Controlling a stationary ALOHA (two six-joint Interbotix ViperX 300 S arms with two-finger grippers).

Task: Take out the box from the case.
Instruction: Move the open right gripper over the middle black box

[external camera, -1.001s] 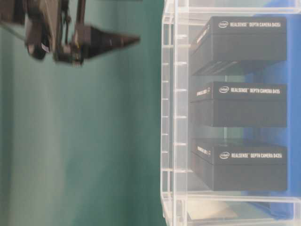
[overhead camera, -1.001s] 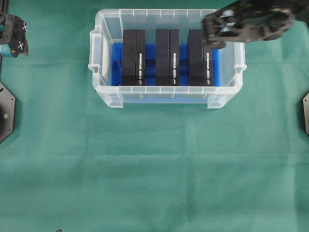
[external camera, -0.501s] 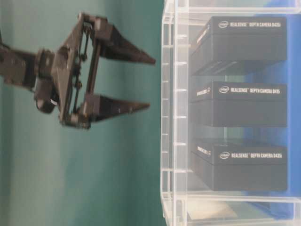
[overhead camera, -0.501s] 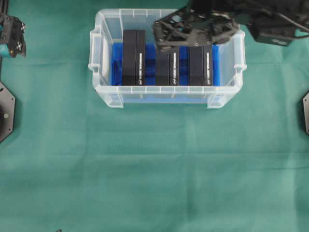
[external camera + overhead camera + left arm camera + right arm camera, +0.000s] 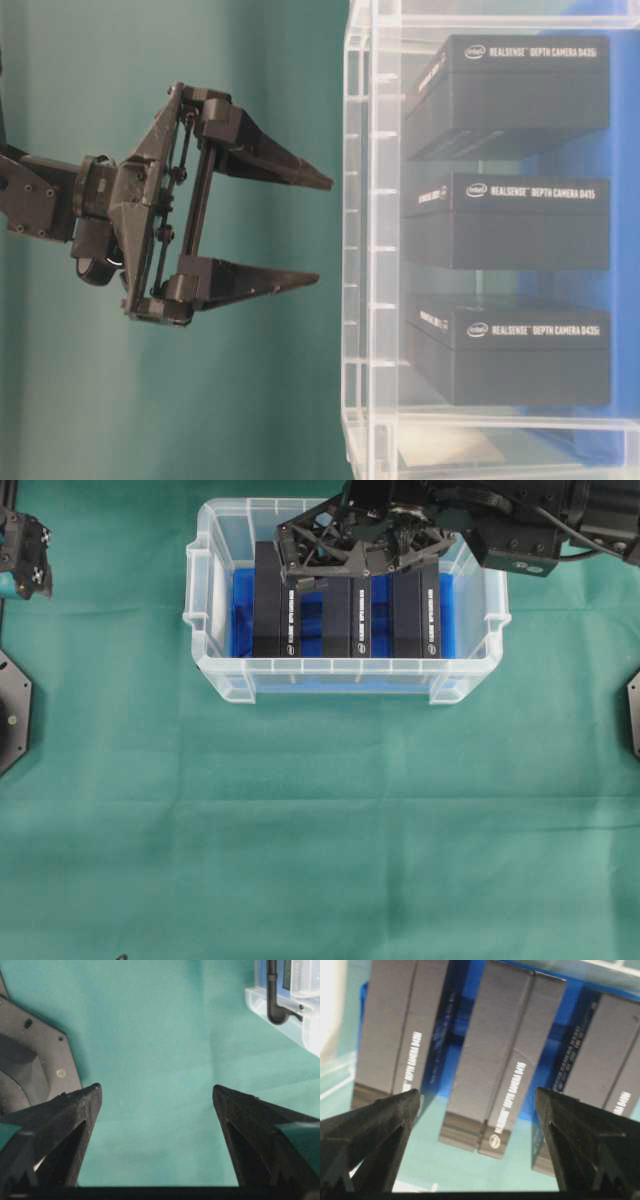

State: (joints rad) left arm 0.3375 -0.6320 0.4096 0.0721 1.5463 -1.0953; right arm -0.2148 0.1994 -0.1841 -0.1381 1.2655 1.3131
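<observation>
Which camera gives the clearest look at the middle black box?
The right wrist view: the middle box fills the frame between the open right gripper fingers. Overhead, the gripper covers part of it. The table-level view shows its printed side through the case wall. The left wrist view misses it.

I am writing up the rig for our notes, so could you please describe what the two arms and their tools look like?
Both are black. The right tool has two long fingers tapering to points, hinged on an open frame of struts, with dark cables along the arm. The left tool has the same pointed black fingers, with teal tape patches on them; from overhead its body shows small white cross marks.
</observation>
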